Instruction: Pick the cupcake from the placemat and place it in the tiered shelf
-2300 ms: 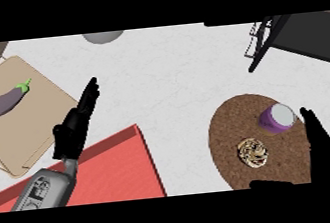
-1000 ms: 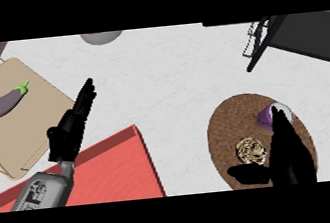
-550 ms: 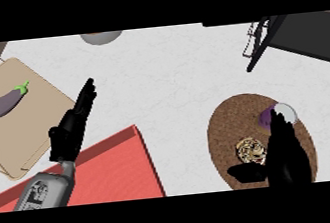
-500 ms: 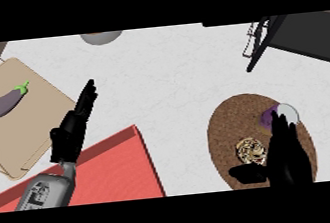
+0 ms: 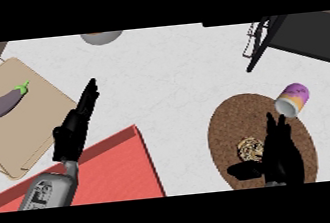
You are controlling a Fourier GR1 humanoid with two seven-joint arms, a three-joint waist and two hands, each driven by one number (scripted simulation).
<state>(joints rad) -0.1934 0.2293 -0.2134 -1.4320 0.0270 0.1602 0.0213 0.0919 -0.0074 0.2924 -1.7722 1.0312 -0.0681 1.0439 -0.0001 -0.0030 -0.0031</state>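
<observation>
My right hand [image 5: 279,155] over the round brown placemat [image 5: 225,128], fingers straight, holding nothing. Beside it, a small tan pastry [image 5: 249,148]. Beyond my fingertips a purple-and-white can [image 5: 294,99] lies tipped at the mat's far edge. My left hand [image 5: 73,132] open, resting. Tiered shelf [image 5: 302,40] farthest.

White counter [image 5: 180,77] carries a round placemat [image 5: 225,128], board [image 5: 29,131] and red mat [image 5: 122,170].
</observation>
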